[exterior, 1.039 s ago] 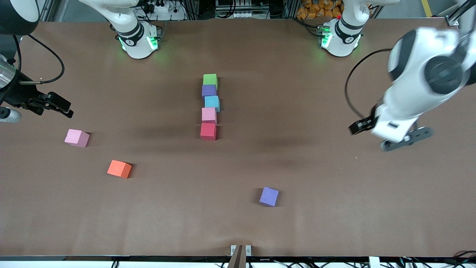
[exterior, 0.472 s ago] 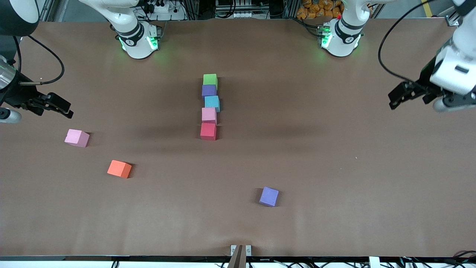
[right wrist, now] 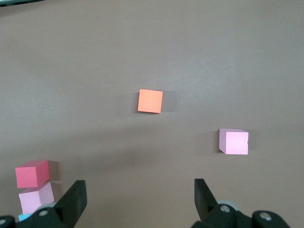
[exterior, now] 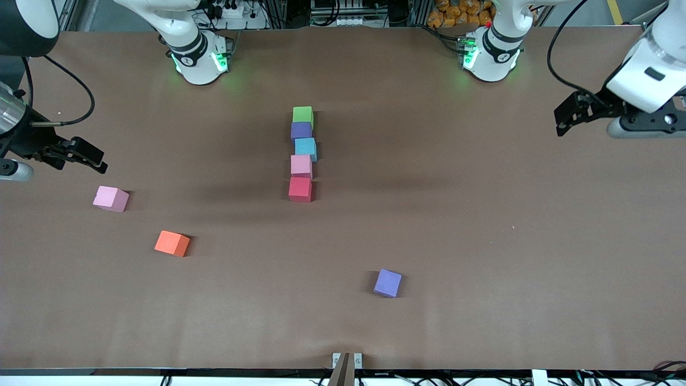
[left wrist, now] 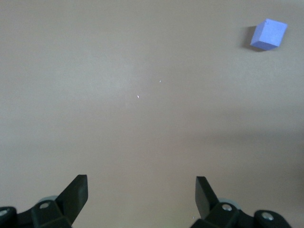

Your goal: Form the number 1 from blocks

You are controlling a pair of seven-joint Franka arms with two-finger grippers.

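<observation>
Down the middle of the brown surface [exterior: 482, 257] we've got five blocks lined up in a column, each touching the next: green block [exterior: 303, 114] closest to the robot bases, then a purple block [exterior: 301, 130], a light blue block [exterior: 305, 147], a pink block [exterior: 301, 165] and the red block [exterior: 300, 189] nearest the front camera. The line wobbles a bit (the light blue one sits slightly toward the left arm's end).

Three more sit loose. Toward the right arm's end there's a second pink block [exterior: 110, 199], and an orange block [exterior: 172, 243] nearer the front camera than it. A second purple block [exterior: 387, 283] sits alone, well apart from the column and nearest the camera of all.

Both arms are off at the ends, holding nothing. The right gripper [exterior: 80, 155] hangs over the surface at its own end, near the loose pink block, fingers spread wide. The left gripper [exterior: 576, 115] is up over its own end, fingers also spread wide with only bare surface between them in the wrist view.
</observation>
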